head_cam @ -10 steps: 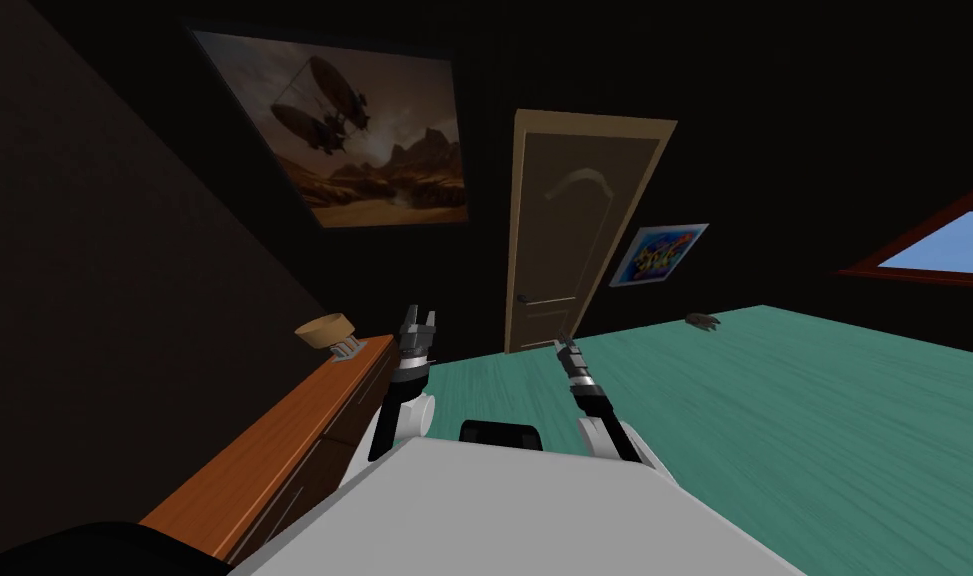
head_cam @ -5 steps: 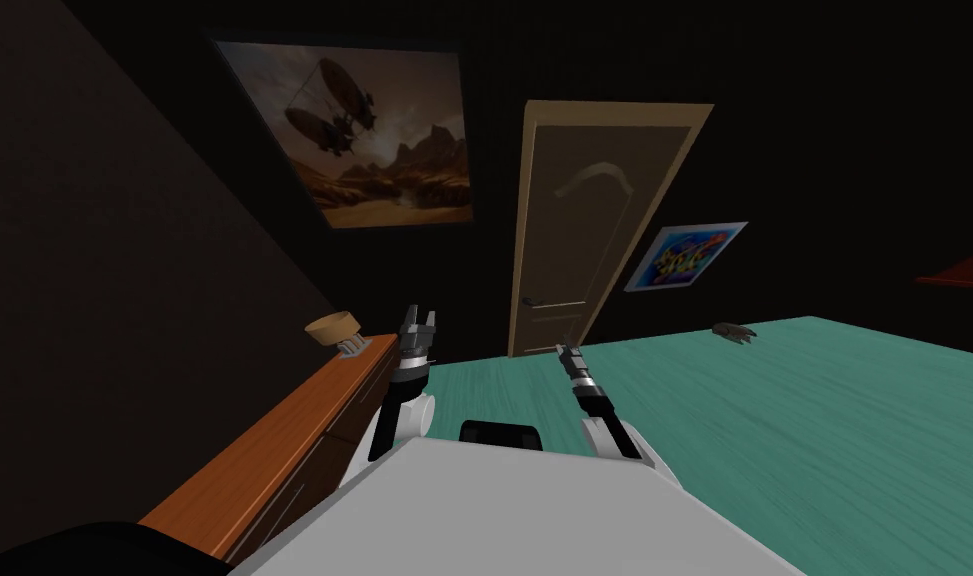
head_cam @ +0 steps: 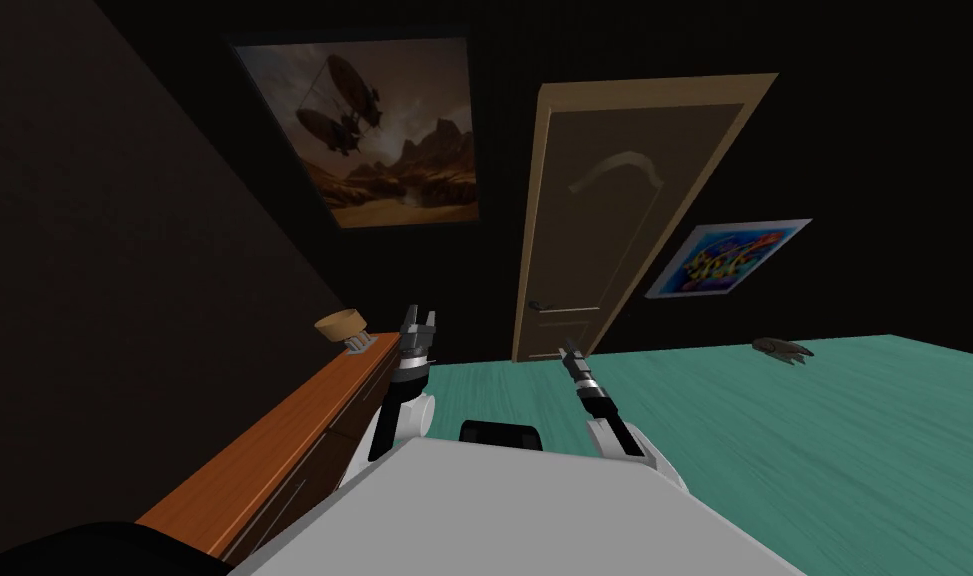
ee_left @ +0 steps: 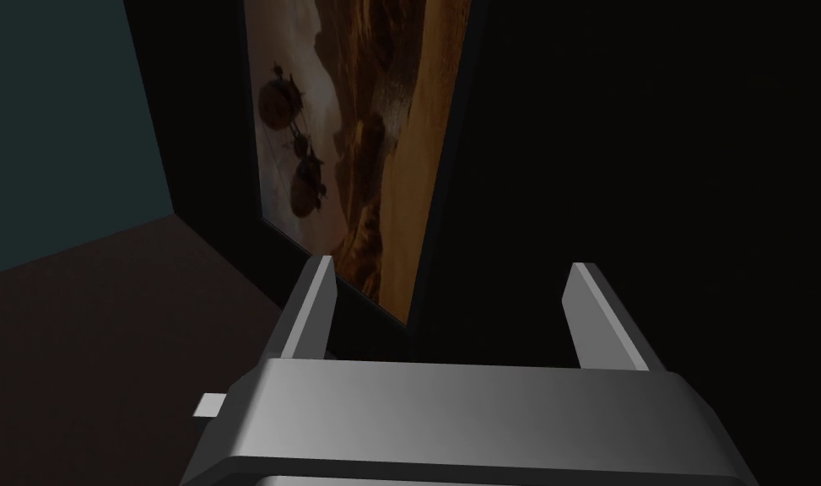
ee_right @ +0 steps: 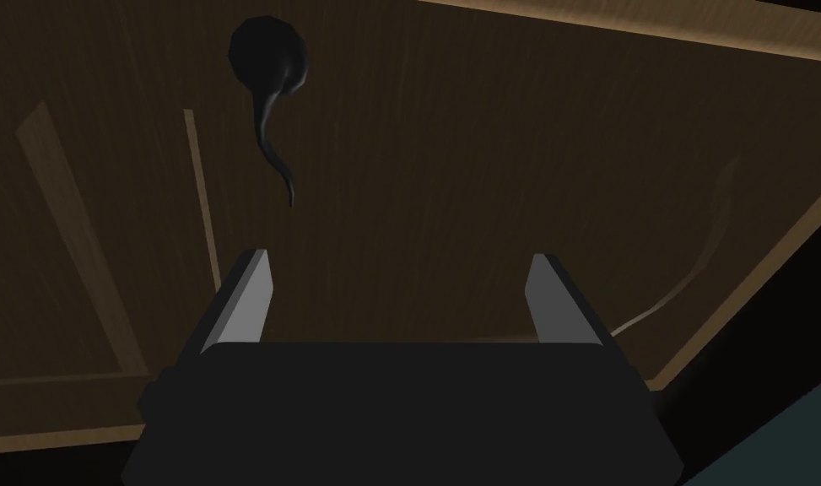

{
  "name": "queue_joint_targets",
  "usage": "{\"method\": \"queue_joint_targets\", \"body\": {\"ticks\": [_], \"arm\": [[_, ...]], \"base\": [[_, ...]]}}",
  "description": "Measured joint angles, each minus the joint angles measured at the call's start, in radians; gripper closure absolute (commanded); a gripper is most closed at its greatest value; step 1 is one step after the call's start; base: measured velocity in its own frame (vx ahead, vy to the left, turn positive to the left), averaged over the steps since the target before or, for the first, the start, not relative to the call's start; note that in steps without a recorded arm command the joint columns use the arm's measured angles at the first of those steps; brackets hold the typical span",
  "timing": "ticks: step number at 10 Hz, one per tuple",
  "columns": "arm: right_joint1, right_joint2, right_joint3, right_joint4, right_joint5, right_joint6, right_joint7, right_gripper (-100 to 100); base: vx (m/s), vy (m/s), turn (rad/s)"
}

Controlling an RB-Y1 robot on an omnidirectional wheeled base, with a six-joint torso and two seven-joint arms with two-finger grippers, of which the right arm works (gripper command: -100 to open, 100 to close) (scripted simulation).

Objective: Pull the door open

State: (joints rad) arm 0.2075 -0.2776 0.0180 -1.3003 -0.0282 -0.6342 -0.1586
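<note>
A brown panelled door in a lighter frame stands shut in the dark far wall. Its dark lever handle sits low on the door's left side. In the right wrist view the handle lies ahead of the open right gripper, apart from it and off toward one finger. In the head view the right gripper points at the door's lower part, still short of it. The left gripper is raised beside the sideboard, open with nothing between its fingers.
A long orange-brown sideboard runs along the left wall, with a tan bowl at its far end. The floor is teal. A small dark object lies on it by the far wall, right of the door.
I have moved toward the door and turned: the door looks larger and nearer, the window at the right has slid out of view. Both arms keep their pose.
</note>
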Motion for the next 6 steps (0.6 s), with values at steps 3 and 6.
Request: {"method": "queue_joint_targets", "body": {"ticks": [3,6], "arm": [[-0.033,-0.03,-0.005,0.092,-0.011,-0.025,-0.021,-100],[-0.062,-0.057,-0.009,0.173,-0.021,-0.043,-0.04,-100]], "base": [[0.093,-0.027,0.108],[0.089,-0.029,0.105]]}}
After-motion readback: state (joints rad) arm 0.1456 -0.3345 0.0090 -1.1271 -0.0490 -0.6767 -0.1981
